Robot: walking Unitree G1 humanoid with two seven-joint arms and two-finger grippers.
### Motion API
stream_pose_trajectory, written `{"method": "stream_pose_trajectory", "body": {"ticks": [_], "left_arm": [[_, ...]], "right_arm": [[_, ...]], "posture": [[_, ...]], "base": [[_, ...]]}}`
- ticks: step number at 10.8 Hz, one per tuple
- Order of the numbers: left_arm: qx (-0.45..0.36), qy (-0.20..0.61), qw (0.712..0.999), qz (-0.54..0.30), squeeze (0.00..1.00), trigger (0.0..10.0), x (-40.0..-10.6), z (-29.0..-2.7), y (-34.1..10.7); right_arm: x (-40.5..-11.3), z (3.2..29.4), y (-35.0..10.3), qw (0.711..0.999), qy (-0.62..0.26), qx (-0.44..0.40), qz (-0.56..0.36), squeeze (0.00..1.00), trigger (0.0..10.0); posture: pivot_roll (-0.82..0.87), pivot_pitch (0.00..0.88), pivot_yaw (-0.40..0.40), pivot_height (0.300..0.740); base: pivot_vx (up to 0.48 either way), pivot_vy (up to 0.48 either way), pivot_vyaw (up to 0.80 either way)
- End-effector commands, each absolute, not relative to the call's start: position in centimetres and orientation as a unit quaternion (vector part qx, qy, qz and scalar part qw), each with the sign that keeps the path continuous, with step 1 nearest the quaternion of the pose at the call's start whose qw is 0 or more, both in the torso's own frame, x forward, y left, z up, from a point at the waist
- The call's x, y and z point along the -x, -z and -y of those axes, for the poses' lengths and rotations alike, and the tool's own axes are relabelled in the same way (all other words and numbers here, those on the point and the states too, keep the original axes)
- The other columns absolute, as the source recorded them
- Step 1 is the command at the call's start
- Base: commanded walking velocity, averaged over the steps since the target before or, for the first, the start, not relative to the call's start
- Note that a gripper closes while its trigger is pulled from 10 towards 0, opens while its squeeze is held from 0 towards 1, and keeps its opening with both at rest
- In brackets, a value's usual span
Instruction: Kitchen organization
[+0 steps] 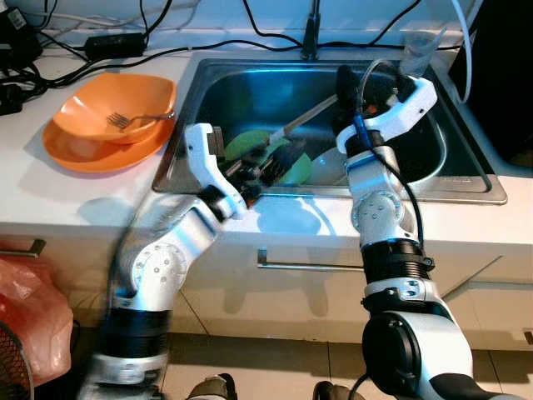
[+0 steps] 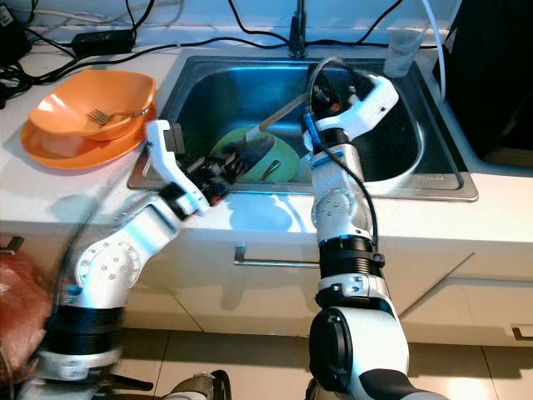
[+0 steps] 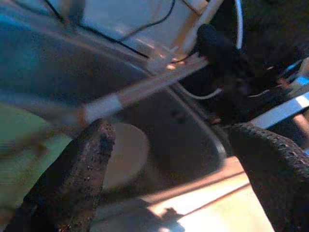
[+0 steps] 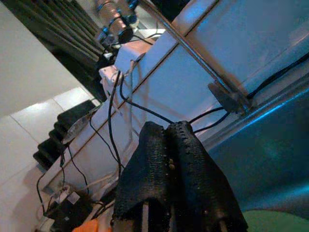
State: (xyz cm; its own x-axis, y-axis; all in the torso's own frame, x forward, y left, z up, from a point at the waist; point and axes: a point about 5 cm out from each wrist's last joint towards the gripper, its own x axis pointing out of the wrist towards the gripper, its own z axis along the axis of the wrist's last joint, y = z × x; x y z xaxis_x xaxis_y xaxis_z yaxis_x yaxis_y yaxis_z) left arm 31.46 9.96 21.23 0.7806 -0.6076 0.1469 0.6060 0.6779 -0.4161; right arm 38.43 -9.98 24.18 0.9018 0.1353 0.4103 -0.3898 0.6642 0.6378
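Note:
A steel sink (image 1: 466, 188) holds a green plate (image 2: 285, 160), a white bowl (image 1: 330, 168) and a wooden-handled utensil (image 1: 308, 115) that leans across them. My left gripper (image 1: 265, 167) reaches over the sink's front rim just above the plate. In the left wrist view it (image 3: 174, 140) is open, with the utensil's handle (image 3: 145, 87) lying beyond its fingers. My right gripper (image 1: 343, 77) is raised inside the sink and points up toward the back wall. Its fingers (image 4: 166, 133) are pressed shut with nothing seen between them. The handle's far end lies close beside it.
Stacked orange bowls (image 1: 117, 104) with a fork (image 1: 125, 120) sit on the white counter left of the sink. A faucet (image 1: 312, 33), a clear cup (image 1: 416, 50) and black cables run along the back. A drawer handle (image 1: 308, 267) is below, and a red bag (image 1: 29, 308) at the lower left.

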Motion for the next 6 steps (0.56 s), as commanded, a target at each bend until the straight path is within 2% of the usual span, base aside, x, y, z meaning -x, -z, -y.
{"method": "stream_pose_trajectory", "body": {"ticks": [1, 2, 3, 4, 5, 6], "left_arm": [[0.204, 0.339, 0.918, 0.012, 1.0, 10.0, -31.2, -9.9, -21.6], [0.165, 0.335, 0.927, 0.032, 1.0, 10.0, -31.2, -10.3, -22.1], [0.159, 0.331, 0.929, 0.036, 1.0, 10.0, -31.2, -10.4, -22.2], [0.146, 0.327, 0.933, 0.045, 1.0, 10.0, -31.1, -10.4, -22.3], [0.133, 0.325, 0.935, 0.055, 1.0, 10.0, -31.0, -10.4, -22.5], [0.125, 0.321, 0.937, 0.062, 1.0, 10.0, -30.9, -10.5, -22.7]], "right_arm": [[-38.3, 9.6, -24.0, 0.905, -0.152, -0.361, 0.167, 0.0, 0.0], [-38.1, 9.3, -23.8, 0.945, -0.145, -0.228, 0.186, 0.0, 0.0], [-38.1, 9.3, -23.7, 0.958, -0.138, -0.151, 0.2, 0.0, 0.0], [-38.4, 9.9, -23.4, 0.964, -0.121, -0.129, 0.197, 0.0, 9.3], [-38.5, 10.3, -23.3, 0.97, -0.106, -0.09, 0.201, 0.0, 10.0], [-38.6, 10.8, -23.2, 0.972, -0.09, -0.053, 0.208, 0.0, 10.0]], "posture": [[0.03, 0.117, 0.057, 0.74], [0.04, 0.124, 0.057, 0.74], [0.05, 0.126, 0.057, 0.74], [0.06, 0.133, 0.051, 0.74], [0.06, 0.135, 0.051, 0.74], [0.07, 0.141, 0.05, 0.74]], "base": [[0.0, 0.0, 0.0], [0.0, 0.0, 0.0], [0.0, 0.0, 0.0], [0.0, 0.0, 0.0], [0.0, 0.0, 0.0], [0.0, 0.0, 0.0]]}}
